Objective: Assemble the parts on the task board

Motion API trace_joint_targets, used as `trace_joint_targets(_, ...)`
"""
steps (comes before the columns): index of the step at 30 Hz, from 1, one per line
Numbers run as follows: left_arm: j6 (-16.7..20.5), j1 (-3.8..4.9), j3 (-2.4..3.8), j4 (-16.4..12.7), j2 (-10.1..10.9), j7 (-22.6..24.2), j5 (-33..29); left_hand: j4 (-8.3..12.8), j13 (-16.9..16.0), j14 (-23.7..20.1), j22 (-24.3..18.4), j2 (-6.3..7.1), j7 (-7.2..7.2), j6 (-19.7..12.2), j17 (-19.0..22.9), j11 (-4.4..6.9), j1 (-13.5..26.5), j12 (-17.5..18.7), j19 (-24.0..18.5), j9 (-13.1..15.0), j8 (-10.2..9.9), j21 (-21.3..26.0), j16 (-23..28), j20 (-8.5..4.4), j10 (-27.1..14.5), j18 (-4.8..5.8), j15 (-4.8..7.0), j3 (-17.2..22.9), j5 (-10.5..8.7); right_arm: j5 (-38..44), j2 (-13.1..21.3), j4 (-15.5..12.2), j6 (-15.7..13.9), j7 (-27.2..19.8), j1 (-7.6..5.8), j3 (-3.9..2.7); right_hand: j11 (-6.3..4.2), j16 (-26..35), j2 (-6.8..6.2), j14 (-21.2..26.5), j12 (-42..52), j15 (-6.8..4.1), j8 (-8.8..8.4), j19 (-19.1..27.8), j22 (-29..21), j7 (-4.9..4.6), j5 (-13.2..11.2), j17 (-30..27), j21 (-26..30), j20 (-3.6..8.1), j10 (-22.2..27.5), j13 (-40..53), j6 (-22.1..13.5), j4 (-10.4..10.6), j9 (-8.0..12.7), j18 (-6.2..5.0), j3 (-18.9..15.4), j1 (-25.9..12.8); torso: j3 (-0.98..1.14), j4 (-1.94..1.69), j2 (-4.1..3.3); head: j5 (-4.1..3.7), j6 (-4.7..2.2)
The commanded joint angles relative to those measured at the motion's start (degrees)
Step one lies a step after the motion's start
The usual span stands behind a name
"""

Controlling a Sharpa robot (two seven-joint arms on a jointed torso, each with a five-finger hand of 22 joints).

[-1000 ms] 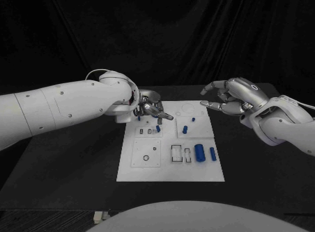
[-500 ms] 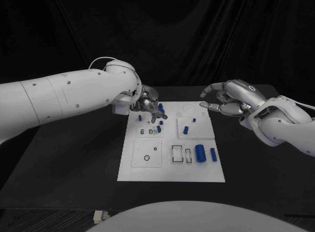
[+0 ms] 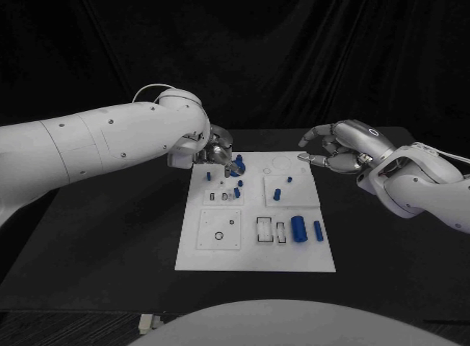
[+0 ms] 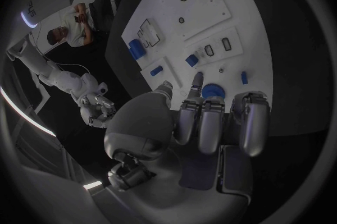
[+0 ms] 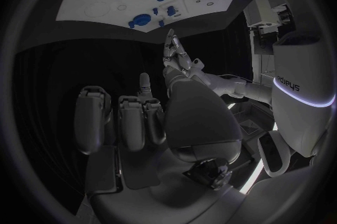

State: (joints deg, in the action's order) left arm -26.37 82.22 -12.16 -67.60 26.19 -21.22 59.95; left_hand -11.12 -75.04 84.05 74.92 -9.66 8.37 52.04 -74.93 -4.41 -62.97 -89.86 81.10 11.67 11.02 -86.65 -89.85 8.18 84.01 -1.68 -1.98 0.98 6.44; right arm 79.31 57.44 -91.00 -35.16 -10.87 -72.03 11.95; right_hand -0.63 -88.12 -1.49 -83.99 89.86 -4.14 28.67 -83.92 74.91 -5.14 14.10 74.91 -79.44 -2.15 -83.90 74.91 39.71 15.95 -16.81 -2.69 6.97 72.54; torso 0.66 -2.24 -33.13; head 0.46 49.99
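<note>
Head camera looks steeply down from above onto the surface (image 3: 110,238), task board (image 3: 256,249) centred. Each wrist camera sits close behind its own hand, facing over the fingers (image 4: 210,123) toward the board. All three views share the board.

A black table (image 3: 100,238) is seen from above in the head view, its matte top reaching from the foreground back to a far edge. Behind that edge a black curtain (image 3: 298,65) is hung, falling in soft vertical folds across the whole backdrop. Below the table's near edge, a strip of dark floor (image 3: 58,328) is visible, and a small pale object, too small to be identified, is seen there just under the edge. In the left wrist view, the dark table surface (image 4: 281,95) is shown again.
</note>
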Motion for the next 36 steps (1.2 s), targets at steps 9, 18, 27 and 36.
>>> trace_joint_targets(9, -1.21, -1.58, 0.05, 2.83, -2.19, -1.02, 0.06, 0.31, -14.96, 5.95, 10.11, 0.53, -3.31, 9.71, -15.07, 2.31, 2.24, -0.14, 0.71, 4.46, 5.08, 0.23, -0.15, -1.21, 5.99, -0.3, 1.67, 0.71, 0.41, 0.05, -0.12, 0.35, 1.15, 2.21, 0.12, -0.05, 0.43, 0.18, 0.22, -5.39, 0.14, 0.26, -0.06, -1.79, 11.79, -0.13, 0.32, 12.4, 0.31, -0.26, -6.1, 15.09, 0.48, -0.35, 0.09, 0.19, 0.1, 0.67, -0.03, 0.09, 0.18, 0.47, 0.01)
trace_joint_targets(18, -0.86, -3.01, 0.06, 4.75, -3.41, -2.3, 0.06, 0.21, -14.96, 5.95, 10.2, 0.49, -3.57, 9.82, -15.07, 2.62, 2.68, -0.14, 0.82, 5.61, 5.71, 0.22, -0.15, -1.56, 5.99, -0.28, 1.99, 0.86, 0.67, 0.05, -0.14, 0.36, 1.4, 2.43, 0.13, -0.05, 0.45, 0.17, 0.27, -5.39, 0.14, 0.27, -0.05, -1.81, 11.8, -0.16, 0.42, 12.4, 0.27, -0.26, -6.1, 15.09, 0.53, -0.29, 0.11, 0.2, 0.11, 0.68, 0.02, 0.16, 0.32, 0.75, 0.01)
trace_joint_targets(27, 0.7, -4.07, 0.06, 6.35, -4.33, -1.85, 0.06, 0.49, -14.96, 5.95, 10.13, 0.27, -3.78, 9.46, -15.07, 2.87, 2.67, -0.14, 0.66, 6.88, 6.17, 0.35, -0.15, -1.9, 5.99, -0.33, 2.29, 1.45, 1.53, 0.05, -0.38, 0.53, 1.84, 2.67, 0.13, -0.05, 0.48, 0.2, 0.31, -5.38, 0.14, 0.29, -0.05, -1.75, 11.76, -0.2, 0.47, 12.37, 0.41, -0.27, -6.1, 15.09, 0.57, -0.21, 0.14, 0.17, 0.09, 0.65, -0.02, 0.09, 0.39, 0.88, 0.01)
trace_joint_targets(36, 1.62, -5.16, 0.06, 8.1, -5.52, -1.53, 0.06, 0.76, -14.96, 5.95, 9.76, 0.21, -3.84, 9.16, -15.07, 2.96, 2.59, -0.14, 0.01, 7.61, 6.37, 0.7, -0.15, -2.05, 5.99, -0.49, 2.41, 1.87, 1.97, 0.05, -0.25, 0.53, 2.13, 2.99, 0.13, -0.05, 0.49, 0.19, 0.32, -5.38, 0.14, 0.29, -0.05, -1.73, 11.74, -0.21, 0.49, 12.38, 0.45, -0.27, -6.1, 15.09, 0.59, -0.17, 0.14, 0.16, 0.08, 0.62, -0.01, 0.13, 0.46, 0.73, 0.01)
